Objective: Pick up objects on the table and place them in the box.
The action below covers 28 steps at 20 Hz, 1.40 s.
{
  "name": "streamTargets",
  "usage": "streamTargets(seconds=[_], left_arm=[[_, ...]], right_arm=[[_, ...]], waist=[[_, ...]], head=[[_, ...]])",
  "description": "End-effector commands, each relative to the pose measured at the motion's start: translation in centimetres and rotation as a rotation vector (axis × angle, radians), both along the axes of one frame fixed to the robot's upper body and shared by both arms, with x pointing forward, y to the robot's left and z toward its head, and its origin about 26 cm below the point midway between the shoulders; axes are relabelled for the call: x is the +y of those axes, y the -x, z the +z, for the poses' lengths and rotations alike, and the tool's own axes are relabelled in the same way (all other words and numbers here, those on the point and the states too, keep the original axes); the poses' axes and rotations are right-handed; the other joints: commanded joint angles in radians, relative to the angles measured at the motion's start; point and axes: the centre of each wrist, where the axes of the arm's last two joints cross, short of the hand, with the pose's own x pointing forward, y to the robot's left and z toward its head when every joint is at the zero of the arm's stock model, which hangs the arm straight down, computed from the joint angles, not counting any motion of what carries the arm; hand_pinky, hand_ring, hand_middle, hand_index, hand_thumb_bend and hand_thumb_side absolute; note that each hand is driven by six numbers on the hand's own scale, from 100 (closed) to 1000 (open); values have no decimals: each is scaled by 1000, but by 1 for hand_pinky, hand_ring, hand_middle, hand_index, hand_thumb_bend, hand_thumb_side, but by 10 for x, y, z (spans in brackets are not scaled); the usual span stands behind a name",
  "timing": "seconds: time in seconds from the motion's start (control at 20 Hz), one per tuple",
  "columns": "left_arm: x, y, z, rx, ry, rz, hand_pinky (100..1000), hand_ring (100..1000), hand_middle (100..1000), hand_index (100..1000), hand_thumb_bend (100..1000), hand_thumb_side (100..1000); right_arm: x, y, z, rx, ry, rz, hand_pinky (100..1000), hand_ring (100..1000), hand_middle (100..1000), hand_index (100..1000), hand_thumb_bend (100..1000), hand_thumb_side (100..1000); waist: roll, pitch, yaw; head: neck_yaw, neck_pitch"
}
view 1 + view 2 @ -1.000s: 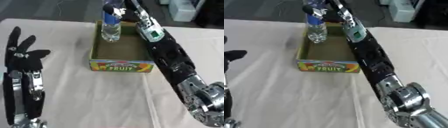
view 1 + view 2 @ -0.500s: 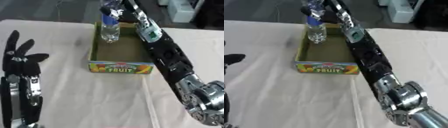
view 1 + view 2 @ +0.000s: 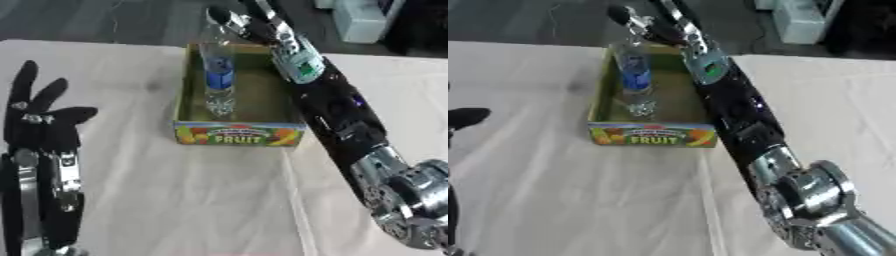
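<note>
Bottle in the fruit box, your right hand at its top.

Clear water bottle (image 3: 218, 75) w/ blue label stands upright inside the cardboard box (image 3: 238, 134) (front panel reads "FRUIT"), towards the box's left-hand wall, its lower end down by the box floor. Your right hand (image 3: 654, 27) reaches in from the upper right, arm running along the box's right wall; fingers sit around the bottle's cap end, but they're open and have let go of it. Your left hand (image 3: 39, 117) is idle at lower left on the white tablecloth (image 3: 175, 200), fingers straight and spread, pointing up, well apart from the box; only one dark fingertip of it shows in the right eye view.
</note>
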Motion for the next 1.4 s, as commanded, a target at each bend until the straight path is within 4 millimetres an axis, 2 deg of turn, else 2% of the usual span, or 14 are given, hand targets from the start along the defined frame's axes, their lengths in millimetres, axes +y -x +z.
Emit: streamTargets(seconds=[0.05, 0.3, 0.5, 0.6, 0.95, 1.05, 1.2, 1.4], left_arm=[[2, 2, 5, -19, -2, -6, 658, 641, 1000, 880, 100, 1000], [2, 2, 5, -17, -1, -6, 659, 642, 1000, 880, 101, 1000], [3, 2, 4, -13, 1, -1, 659, 642, 1000, 880, 101, 1000], [3, 2, 4, -12, 2, 2, 659, 642, 1000, 880, 101, 1000], [6, 2, 3, -13, -2, 16, 661, 645, 1000, 881, 103, 1000], [7, 1, 3, -13, -3, 19, 662, 646, 1000, 881, 104, 1000], [8, 1, 4, -13, -4, 21, 662, 647, 1000, 881, 104, 1000], [9, 0, 4, -14, -4, 24, 663, 648, 1000, 881, 104, 1000]], right_arm=[[-4, 1, 19, -32, 30, 25, 1000, 1000, 1000, 1000, 788, 766], [-6, 1, 21, -26, 34, 45, 1000, 1000, 1000, 1000, 769, 789], [-8, 4, 25, -28, -27, 60, 976, 1000, 1000, 1000, 635, 954], [-12, 7, 26, -38, -59, 57, 949, 1000, 994, 1000, 601, 1000], [-39, 27, 30, -124, -45, 134, 980, 1000, 1000, 1000, 612, 1000], [-47, 36, 33, -148, -67, 181, 1000, 1000, 1000, 1000, 484, 1000], [-50, 55, 39, -172, -158, 275, 1000, 1000, 1000, 1000, 100, 1000], [-42, 86, 47, -150, -320, 399, 1000, 1000, 1000, 1000, 100, 1000]], waist=[[7, -21, -1], [8, -23, -2], [10, -27, -12], [10, -28, -19], [8, -36, -50], [9, -41, -56], [10, -47, -65], [14, -53, -76]], head=[[-12, -1], [-12, 2], [-6, 10], [2, 13], [33, 25], [40, 28], [47, 29], [56, 27]])
